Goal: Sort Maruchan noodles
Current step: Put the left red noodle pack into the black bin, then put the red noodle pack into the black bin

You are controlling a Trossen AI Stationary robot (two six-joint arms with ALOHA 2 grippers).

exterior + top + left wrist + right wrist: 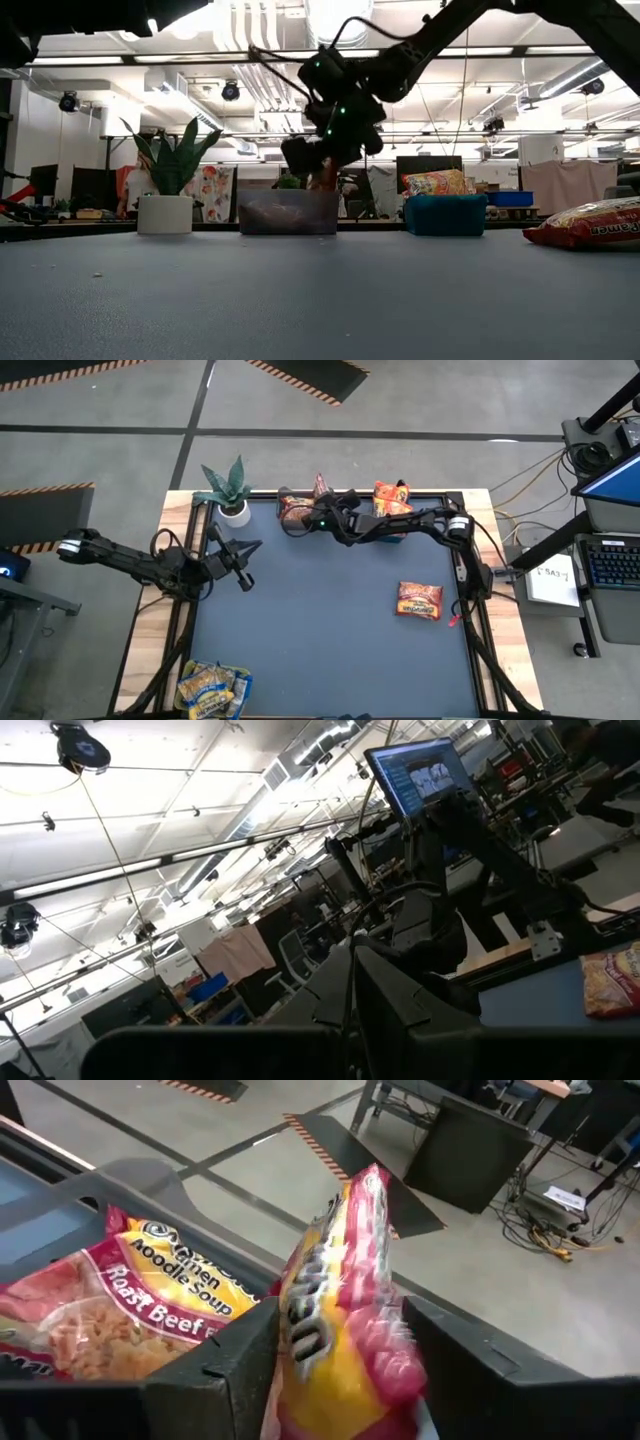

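My right gripper (313, 508) reaches across the far edge of the table and is part open around a red-pink and yellow noodle packet (345, 1280). It hovers over a grey bin (287, 212) that holds Roast Beef packets (110, 1315). A teal bin (392, 510) beside it holds orange packets (435, 183). One orange-red packet (418, 600) lies flat on the mat toward the right. Yellow-and-blue packets (213, 690) sit in a bin at the near left corner. My left gripper (248, 565) hangs shut over the mat's left side, touching nothing. My right gripper has the red-pink packet between its two opening fingers (225, 1365), near one end (300, 1345). The packet stands on edge. Its free end (370, 1190) sticks out beyond the fingertips. It reaches down into the grey bin.
A potted plant (228, 495) stands at the far left corner, next to the grey bin. The dark mat (320, 630) is bare through its middle and near side. A laptop and cables (610, 550) sit off the table's right edge.
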